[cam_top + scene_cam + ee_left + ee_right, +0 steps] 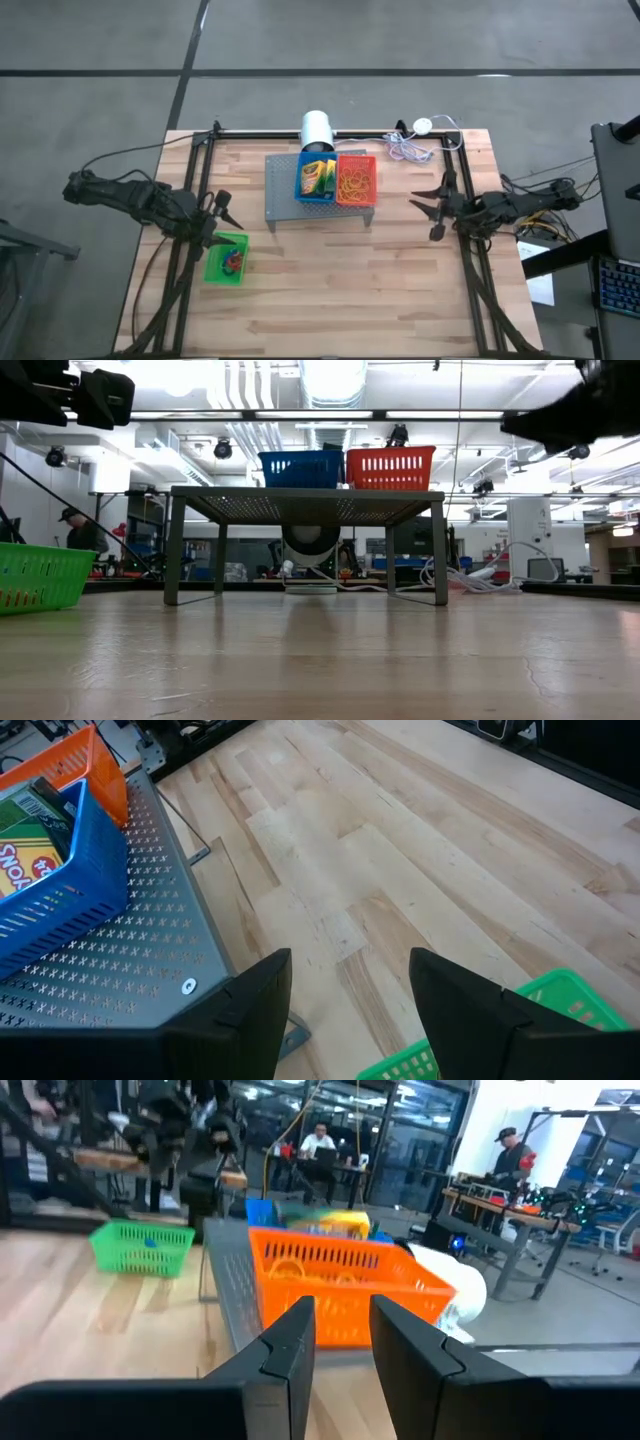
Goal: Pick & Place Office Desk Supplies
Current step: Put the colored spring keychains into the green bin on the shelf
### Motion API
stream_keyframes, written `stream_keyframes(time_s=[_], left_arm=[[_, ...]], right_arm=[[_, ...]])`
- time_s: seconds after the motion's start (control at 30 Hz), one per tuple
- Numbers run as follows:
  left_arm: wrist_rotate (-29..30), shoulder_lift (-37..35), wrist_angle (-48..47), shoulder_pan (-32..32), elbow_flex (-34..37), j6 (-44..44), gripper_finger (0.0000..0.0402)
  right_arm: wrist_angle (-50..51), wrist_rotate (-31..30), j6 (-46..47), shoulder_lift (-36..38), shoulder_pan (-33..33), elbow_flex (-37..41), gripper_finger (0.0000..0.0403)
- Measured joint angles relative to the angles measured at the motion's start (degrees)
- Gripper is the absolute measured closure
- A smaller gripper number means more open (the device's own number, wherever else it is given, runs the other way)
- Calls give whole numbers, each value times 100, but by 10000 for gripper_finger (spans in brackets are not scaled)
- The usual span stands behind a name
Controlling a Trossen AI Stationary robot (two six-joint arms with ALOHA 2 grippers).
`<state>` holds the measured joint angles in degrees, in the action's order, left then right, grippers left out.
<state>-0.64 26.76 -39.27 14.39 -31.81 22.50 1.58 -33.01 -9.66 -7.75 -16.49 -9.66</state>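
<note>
Left gripper (224, 213) open, empty, hovering at the green basket (212, 268), which holds small red and blue bands (233, 263). Right gripper (437, 207) open, empty, beside the stand (275, 205).

Crayon box (317, 177) in blue basket (303, 193), rubber bands (355, 182) in red basket (371, 196). Seemingly sorted; retreat high, clearing basket rims.

Cable (410, 150) behind.

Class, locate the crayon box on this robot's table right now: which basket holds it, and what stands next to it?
In the high view the crayon box sits in the blue basket on the grey stand at the table's far middle, immediately left of the red basket.
</note>
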Motion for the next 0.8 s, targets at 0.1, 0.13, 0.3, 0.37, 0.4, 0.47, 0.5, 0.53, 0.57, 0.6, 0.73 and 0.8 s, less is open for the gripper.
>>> stream_keyframes(time_s=[0.1,0.13,0.3,0.37,0.4,0.47,0.5,0.53,0.57,0.6,0.73,0.8], left_arm=[[0,0,-2,1,1,0,193],[0,2,-2,2,2,0,193],[1,1,-2,0,2,0,193],[0,1,-2,0,1,0,193],[0,2,0,0,2,0,193],[0,0,0,0,0,0,193],[0,0,-2,2,2,0,193],[2,0,-1,0,0,0,193],[0,1,-1,0,1,0,193],[0,0,-1,0,1,0,193],[0,0,0,2,2,0,193],[0,2,-2,2,1,0,193]], right_arm=[[116,-11,-44,187,0,241,307],[119,-15,8,233,0,322,307],[101,-77,198,388,0,575,306],[55,-140,188,399,0,667,308],[10,-150,188,400,0,710,310],[-29,-150,299,369,0,738,311],[-28,-149,348,341,0,738,311],[-26,-147,349,331,0,738,311],[-27,-146,349,320,-2,739,311],[-28,-147,352,315,-2,738,312],[-28,-146,351,313,-2,738,312],[-28,-146,351,313,-2,738,312]])
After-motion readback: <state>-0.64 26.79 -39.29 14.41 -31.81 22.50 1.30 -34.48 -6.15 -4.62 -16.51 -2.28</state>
